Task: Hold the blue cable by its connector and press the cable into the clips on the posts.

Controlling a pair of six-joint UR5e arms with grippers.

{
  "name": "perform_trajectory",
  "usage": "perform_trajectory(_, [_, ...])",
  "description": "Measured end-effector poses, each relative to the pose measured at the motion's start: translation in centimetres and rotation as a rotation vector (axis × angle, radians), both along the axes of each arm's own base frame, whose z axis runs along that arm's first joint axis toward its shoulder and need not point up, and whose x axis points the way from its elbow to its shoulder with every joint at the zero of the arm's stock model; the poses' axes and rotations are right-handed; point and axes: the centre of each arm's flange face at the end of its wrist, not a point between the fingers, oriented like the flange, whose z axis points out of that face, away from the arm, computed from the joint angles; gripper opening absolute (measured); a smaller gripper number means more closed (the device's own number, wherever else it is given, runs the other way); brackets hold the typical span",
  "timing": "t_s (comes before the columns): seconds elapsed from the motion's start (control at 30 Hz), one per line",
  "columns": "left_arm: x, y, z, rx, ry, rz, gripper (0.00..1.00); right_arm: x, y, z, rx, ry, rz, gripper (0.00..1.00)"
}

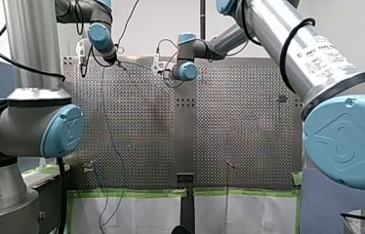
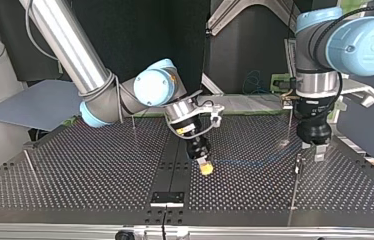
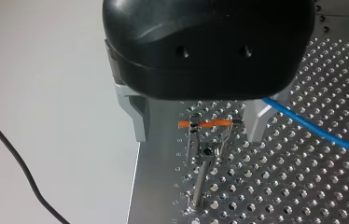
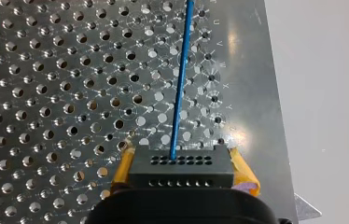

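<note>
Our right pincer [image 4: 183, 168] grips the connector [image 4: 182, 159], but the cable [image 4: 180, 88] runs beside the clip [image 3: 207, 135] under our open, empty left pincer [image 3: 198, 122], so all pressing seemingly remains.

Silver arm tubes [image 2: 67, 45], pale-blue joint caps [image 2: 152, 87], black cables [image 1: 283, 53].

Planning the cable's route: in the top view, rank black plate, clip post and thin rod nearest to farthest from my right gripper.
1. black plate, toward the camera from my right gripper
2. clip post, under my left gripper
3. thin rod, at the view's far left
</note>
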Motion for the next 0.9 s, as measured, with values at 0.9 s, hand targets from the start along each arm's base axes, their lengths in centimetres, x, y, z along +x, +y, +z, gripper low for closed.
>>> perform_trajectory(0.9, [-2.6,-2.4,-3.1,-0.081,0.123,-0.05,1.0,0.1,0.1,-0.1,0.002,0.002,0.002,0.0])
